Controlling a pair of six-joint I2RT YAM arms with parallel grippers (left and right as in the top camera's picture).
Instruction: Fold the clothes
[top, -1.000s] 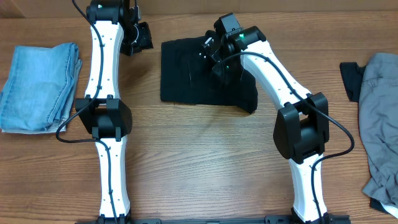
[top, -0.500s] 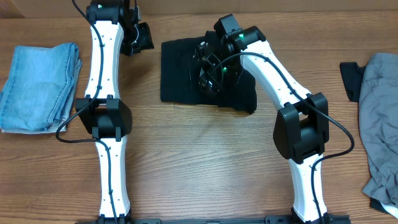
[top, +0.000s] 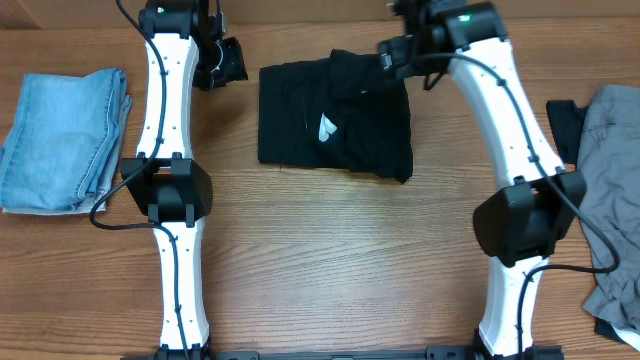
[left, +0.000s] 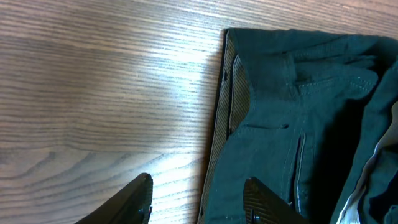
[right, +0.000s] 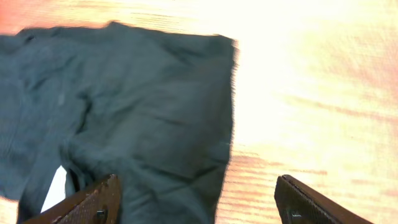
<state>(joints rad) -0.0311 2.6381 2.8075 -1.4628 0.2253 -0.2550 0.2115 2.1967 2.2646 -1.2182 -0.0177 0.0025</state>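
Black trousers (top: 335, 120) lie at the far middle of the table (top: 320, 270), doubled into a rough rectangle. Edges uneven, near right corner bunched, a white label (top: 327, 128) showing on top.

- Left pincer (left: 198, 190): jaws apart, empty, hanging low over the trousers' left edge, one finger over bare wood and the other over cloth.
- Right pincer (right: 199, 193): jaws spread wide, gripping nothing, above the far right corner of the trousers and clear of the cloth.
- Blue jeans (top: 65, 140): flat, folded stack at the left edge of the table. Looks done.
- Grey garment (top: 610, 200): loose heap at the right edge, a dark piece (top: 563, 125) just beside it. Not yet folded.

Judgement: roughly midway. One item finished, the black one folded at least once but probably needing another fold or a tidy-up, and the right-hand heap untouched.
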